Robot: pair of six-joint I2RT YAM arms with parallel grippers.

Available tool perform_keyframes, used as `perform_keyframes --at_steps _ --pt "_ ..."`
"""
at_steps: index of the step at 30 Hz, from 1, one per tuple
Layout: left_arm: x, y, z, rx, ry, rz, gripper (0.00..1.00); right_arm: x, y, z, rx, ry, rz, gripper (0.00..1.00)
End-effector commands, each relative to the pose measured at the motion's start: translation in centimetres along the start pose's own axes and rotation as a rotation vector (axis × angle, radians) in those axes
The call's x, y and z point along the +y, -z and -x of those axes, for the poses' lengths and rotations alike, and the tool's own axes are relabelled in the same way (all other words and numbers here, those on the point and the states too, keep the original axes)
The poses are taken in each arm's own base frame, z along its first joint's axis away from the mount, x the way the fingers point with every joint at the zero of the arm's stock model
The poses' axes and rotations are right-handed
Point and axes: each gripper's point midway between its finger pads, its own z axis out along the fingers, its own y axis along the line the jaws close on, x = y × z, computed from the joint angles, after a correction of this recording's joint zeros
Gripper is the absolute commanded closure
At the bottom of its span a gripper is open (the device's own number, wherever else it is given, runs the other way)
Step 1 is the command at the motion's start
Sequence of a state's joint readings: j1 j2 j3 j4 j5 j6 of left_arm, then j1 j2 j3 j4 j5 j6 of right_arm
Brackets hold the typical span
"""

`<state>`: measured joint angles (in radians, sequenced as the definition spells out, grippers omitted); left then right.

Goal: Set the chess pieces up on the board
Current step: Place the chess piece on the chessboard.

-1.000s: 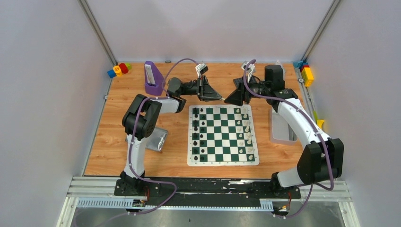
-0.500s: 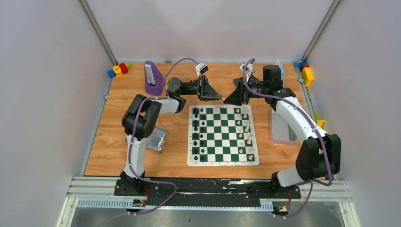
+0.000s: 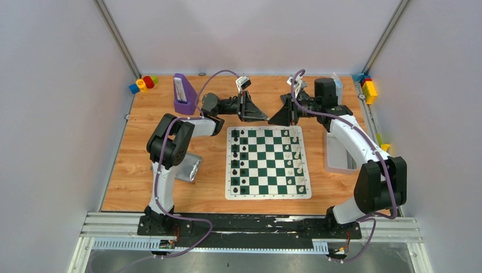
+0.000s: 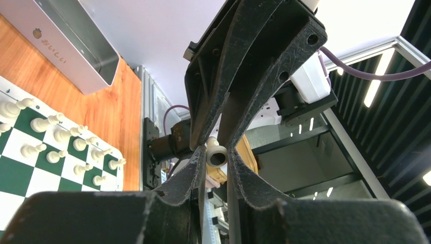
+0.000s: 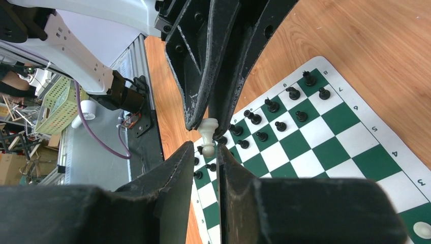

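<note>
The green-and-white board (image 3: 267,156) lies mid-table, with black chess pieces (image 3: 240,159) in its left columns and white ones (image 3: 293,159) in its right columns. Above the board's far edge the two grippers meet tip to tip. My left gripper (image 3: 265,118) (image 4: 217,150) is shut on the base of a white piece (image 4: 217,157) (image 5: 208,127) held horizontally. My right gripper (image 3: 271,119) (image 5: 208,148) has narrow jaws either side of that piece's head. A thin gap still shows on one side.
A purple stand (image 3: 183,94) is at the back left and a silver tin (image 3: 190,168) sits beside the left arm. A pale rectangular box (image 3: 338,153) (image 4: 76,46) lies right of the board. Colourful blocks (image 3: 143,84) (image 3: 368,88) sit in the back corners.
The right gripper's jaws have narrowed around the white piece's head, and the right arm has edged slightly left. The left gripper has held still.
</note>
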<state>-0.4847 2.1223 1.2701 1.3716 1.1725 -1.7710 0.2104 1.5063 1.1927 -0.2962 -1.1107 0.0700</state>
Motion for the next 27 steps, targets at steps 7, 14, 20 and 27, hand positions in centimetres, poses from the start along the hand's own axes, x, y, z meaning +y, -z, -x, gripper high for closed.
perform_keyframes --at_steps 7,14,20,27 --pt "-2.7 -0.4 -0.3 0.010 -0.111 -0.037 1.00 1.2 0.1 2.4 -0.035 0.074 0.052 0.87" --pt "-2.6 -0.3 -0.6 0.017 -0.138 -0.031 0.96 1.5 0.4 2.6 -0.042 0.104 0.046 1.00" --pt "-2.2 -0.2 -0.8 0.033 -0.198 0.011 0.72 2.4 1.2 2.4 -0.041 0.169 0.034 1.00" --pt "-1.9 0.3 -0.7 0.034 -0.234 0.085 0.49 3.3 2.6 1.1 -0.011 0.228 0.003 1.00"
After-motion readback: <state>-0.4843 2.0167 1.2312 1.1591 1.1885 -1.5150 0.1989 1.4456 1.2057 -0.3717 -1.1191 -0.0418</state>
